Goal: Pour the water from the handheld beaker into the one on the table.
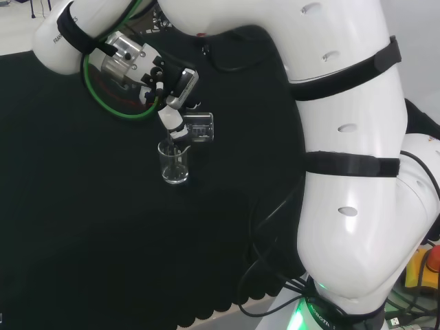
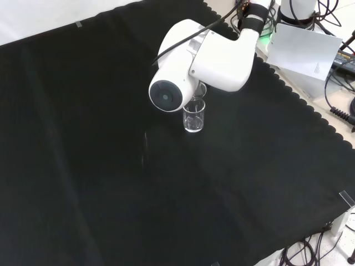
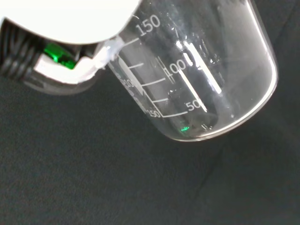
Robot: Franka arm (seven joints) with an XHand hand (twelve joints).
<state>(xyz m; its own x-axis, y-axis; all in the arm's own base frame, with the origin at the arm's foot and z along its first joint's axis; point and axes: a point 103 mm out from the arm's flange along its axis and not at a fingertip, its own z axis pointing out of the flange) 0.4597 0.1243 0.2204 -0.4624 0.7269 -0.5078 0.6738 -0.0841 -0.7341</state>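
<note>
In the head view my hand (image 1: 167,93) is curled round a clear graduated beaker (image 1: 198,128) that is tipped onto its side. The beaker's mouth is right over a second clear beaker (image 1: 174,165), which stands upright on the black cloth. The wrist view has the held beaker (image 3: 201,70) close and tilted, with white scale marks; I see droplets inside and cannot tell how much water it holds. A blurred white part of the hand (image 3: 65,18) lies against its wall. In the front view the standing beaker (image 2: 194,115) sits just below the arm's white link (image 2: 205,55), which hides the hand.
Black cloth (image 1: 82,227) covers the bench around the beakers. The arm's large white links (image 1: 344,158) stand at the right of the head view. Cables and a white box (image 2: 305,50) lie beyond the cloth's scalloped edge in the front view.
</note>
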